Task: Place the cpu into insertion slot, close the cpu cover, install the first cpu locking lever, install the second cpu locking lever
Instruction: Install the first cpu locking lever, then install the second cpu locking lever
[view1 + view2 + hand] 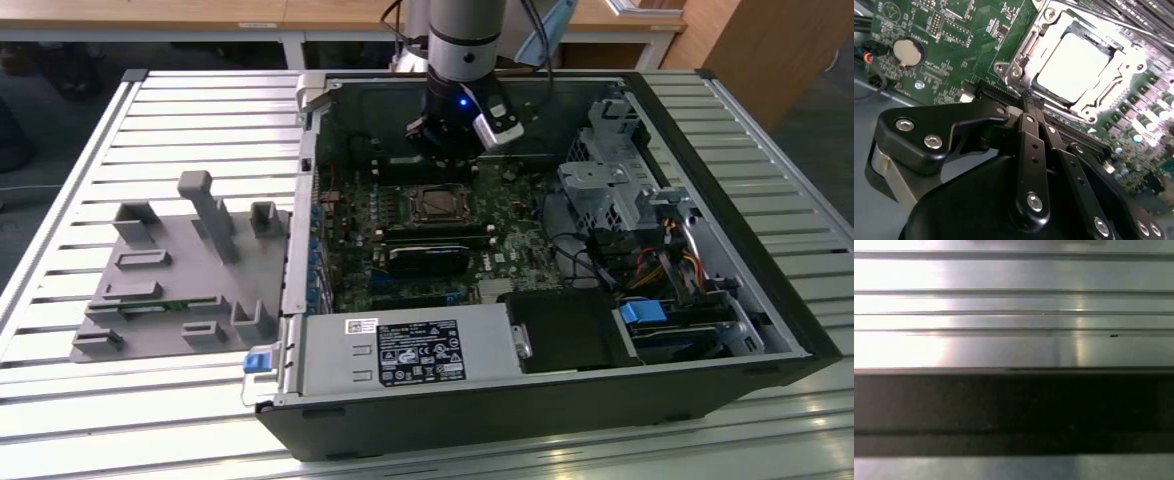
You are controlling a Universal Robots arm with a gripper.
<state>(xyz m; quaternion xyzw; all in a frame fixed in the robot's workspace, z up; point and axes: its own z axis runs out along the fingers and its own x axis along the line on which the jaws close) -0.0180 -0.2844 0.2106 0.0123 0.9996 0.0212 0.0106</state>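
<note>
Your gripper (pixel 1030 100) is down inside the open computer case (pixel 747 330), low over the green board (pixel 954 30). In the second wrist view its two black fingers (pixel 1031 150) are pressed together at the tips, with nothing between them. The tips sit just beside the near edge of the insertion slot (pixel 1024 50).

The cpu (pixel 1074 65) lies flat in that slot, bright and pale. The cpu cover (pixel 1126 60) looks folded down around it, with the chip showing through the cut-out middle. The glare is strong there, so you may not be sure the cover is fully flat.

In the exterior view the arm (pixel 465 40) comes down at the far side of the case, and the slot (pixel 437 204) is just in front of it. A grey holder block (pixel 174 270) sits on the slatted table (pixel 80 150) at the exterior view's left.
</note>
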